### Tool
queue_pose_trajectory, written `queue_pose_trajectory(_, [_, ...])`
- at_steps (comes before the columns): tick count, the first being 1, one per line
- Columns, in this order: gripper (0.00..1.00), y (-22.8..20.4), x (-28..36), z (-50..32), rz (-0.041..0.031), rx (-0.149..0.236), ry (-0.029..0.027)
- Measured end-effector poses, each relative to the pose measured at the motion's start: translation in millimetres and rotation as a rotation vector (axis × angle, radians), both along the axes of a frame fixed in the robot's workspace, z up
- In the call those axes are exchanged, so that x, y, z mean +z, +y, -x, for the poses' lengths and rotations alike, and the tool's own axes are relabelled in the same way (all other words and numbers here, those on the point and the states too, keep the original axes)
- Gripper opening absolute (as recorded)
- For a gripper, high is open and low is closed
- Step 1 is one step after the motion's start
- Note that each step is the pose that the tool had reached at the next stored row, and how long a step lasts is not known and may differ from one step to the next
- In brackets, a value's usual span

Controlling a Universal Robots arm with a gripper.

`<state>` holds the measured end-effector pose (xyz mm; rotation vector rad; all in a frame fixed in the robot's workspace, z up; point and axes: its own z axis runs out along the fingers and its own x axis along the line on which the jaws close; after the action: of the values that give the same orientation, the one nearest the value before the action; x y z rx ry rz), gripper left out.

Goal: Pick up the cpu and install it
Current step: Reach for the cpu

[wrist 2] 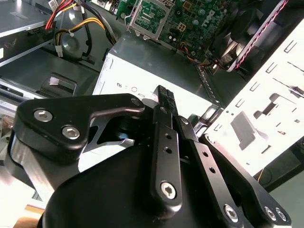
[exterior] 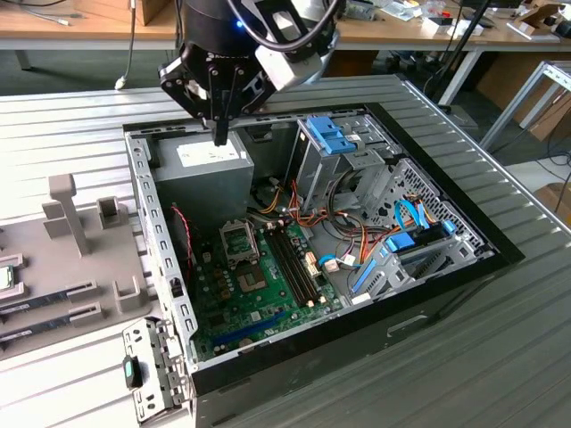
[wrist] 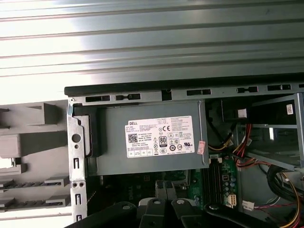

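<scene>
Ribbed table (exterior: 71,134); jaws together over power supply (exterior: 201,174); cpu (exterior: 4,278) cropped at edge.

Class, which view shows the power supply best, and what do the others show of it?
The first wrist view: the power supply lies face-on, its label whole. In the exterior view the tool hangs in front of its top edge. The second wrist view shows part of its top behind the tool.
</scene>
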<state>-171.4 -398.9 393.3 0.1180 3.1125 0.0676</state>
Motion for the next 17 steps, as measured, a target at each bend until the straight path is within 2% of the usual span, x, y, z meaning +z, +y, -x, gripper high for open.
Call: queue_pose_trajectory(17, [0.11, 0.0, 0.0, 8.9, 0.0, 0.0, 0.0])
